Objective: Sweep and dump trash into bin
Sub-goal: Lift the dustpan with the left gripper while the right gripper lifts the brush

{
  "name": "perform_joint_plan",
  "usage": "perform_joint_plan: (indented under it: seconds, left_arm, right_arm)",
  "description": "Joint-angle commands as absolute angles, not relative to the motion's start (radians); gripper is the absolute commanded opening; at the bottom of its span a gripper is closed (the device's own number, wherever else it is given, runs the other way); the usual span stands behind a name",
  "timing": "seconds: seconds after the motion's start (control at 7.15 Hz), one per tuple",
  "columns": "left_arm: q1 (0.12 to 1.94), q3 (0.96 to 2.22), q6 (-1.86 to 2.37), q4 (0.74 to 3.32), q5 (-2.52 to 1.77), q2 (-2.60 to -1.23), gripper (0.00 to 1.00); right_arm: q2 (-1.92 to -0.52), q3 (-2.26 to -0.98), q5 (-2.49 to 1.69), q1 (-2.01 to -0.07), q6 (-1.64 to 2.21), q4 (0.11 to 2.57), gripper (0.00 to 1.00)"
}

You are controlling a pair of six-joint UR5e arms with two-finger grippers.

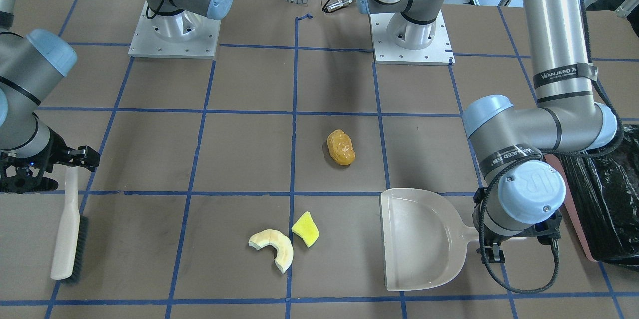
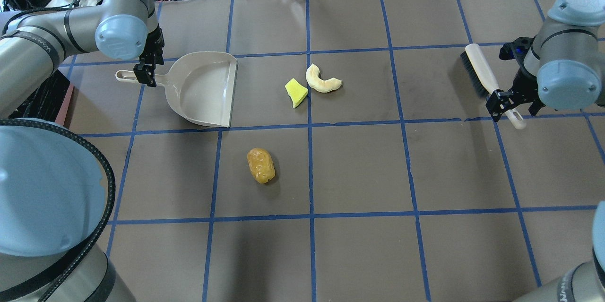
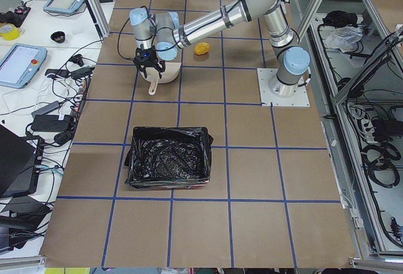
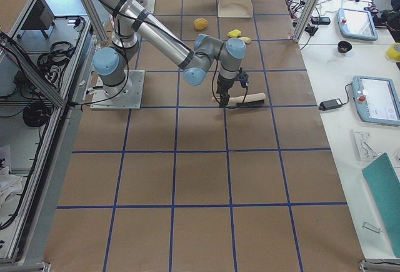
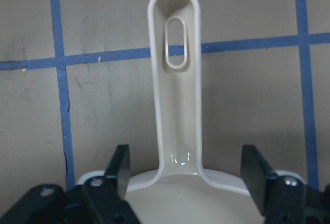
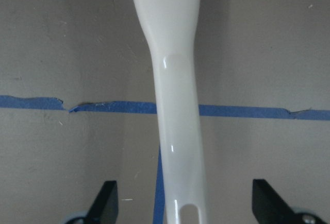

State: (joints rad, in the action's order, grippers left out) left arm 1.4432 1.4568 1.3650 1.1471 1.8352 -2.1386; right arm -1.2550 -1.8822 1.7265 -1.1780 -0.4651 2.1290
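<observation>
Orange-brown lump (image 2: 260, 165) sits on the bench (image 2: 359, 174) nearest the robot, robot-side of the dustpan (image 2: 203, 91) mouth and apart from it. Dustpan lies flat; left pincer (image 5: 186, 167) is spread wide astride its handle, fingers clear on both sides, gripping nothing. Yellow-green wedge (image 2: 296, 92) and cream crescent (image 2: 321, 81) lie just beside each other, near the dustpan mouth. Black-lined bin (image 3: 169, 157) is past the dustpan's handle end, well apart. Brush (image 2: 479, 73) lies far across from the dustpan mouth; right pincer (image 6: 185, 195) is wide open astride its handle, holding nothing.
</observation>
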Motion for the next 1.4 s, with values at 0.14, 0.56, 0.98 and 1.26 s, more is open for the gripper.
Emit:
perform_joint_plan:
  seconds: [0.14,0.56,0.98,1.26]
  left_arm:
    - [1.440,1.470,1.356,1.073,1.861,-2.146,0.80]
    - [1.433,1.491,1.336,1.034,1.862,-2.154,0.74]
    - [1.431,1.505,1.313,1.034,1.861,-2.149,0.09]
    - [1.431,1.502,1.299,1.035,1.859,-2.148,0.00]
  right_arm:
    - [-1.240,-1.885,1.726,-1.178,-0.474,2.135,0.74]
    - [-1.227,-1.881,1.724,-1.178,-0.555,2.141,0.73]
    - [-1.236,-1.878,1.726,-1.177,-0.554,2.129,0.75]
    - [-1.241,-1.873,1.724,-1.177,-0.558,2.128,0.71]
